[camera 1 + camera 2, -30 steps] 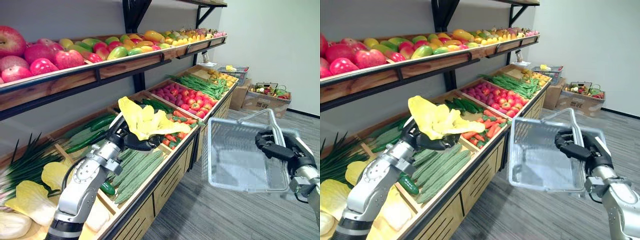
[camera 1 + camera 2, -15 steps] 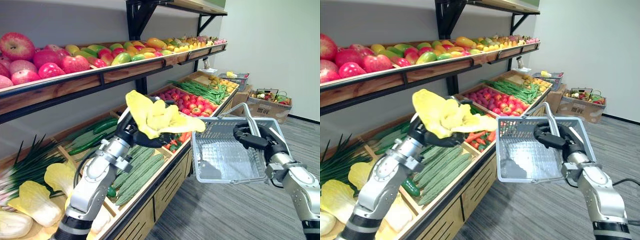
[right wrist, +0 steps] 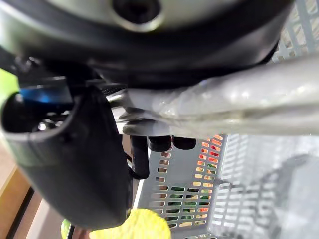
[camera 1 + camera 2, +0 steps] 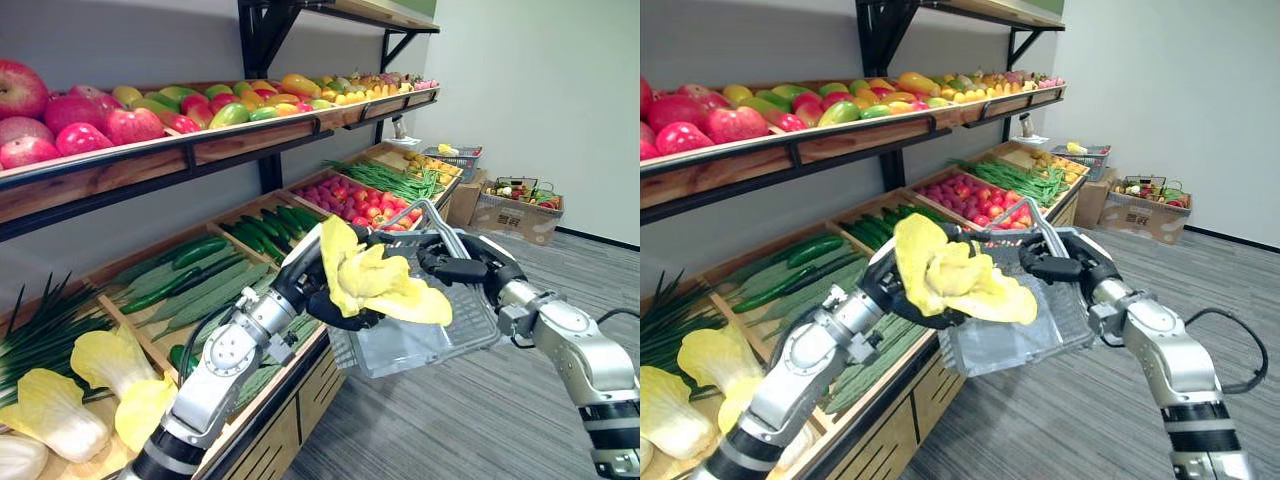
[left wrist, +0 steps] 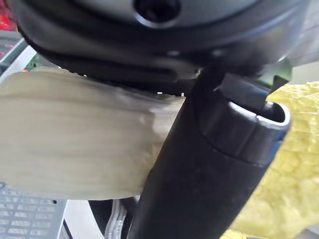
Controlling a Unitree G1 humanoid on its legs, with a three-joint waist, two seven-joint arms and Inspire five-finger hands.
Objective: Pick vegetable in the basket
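A yellow leafy cabbage [image 4: 375, 282] with a pale stem [image 5: 75, 139] is clasped in my left hand [image 4: 335, 312], whose thumb [image 5: 209, 164] curls round it. The cabbage hangs in the air over the left side of a grey mesh basket [image 4: 425, 345], and its leaves cover the basket's upper left part. My right hand [image 4: 462, 268] is shut on the basket's handle [image 3: 224, 109] and carries the basket beside the vegetable stand, with the mesh floor [image 3: 199, 179] showing below the handle.
The wooden stand [image 4: 250, 440] holds cucumbers [image 4: 190, 270], round red fruit [image 4: 355, 200], green beans [image 4: 385, 178] and more cabbages [image 4: 60, 415] at the lower left. A fruit shelf [image 4: 200, 150] runs above. A box [image 4: 520, 212] and another basket [image 4: 450, 155] stand at the far right on the grey floor.
My left hand has carried the cabbage right and down, off the stand and over the basket. My right hand has brought the basket left, under the cabbage.
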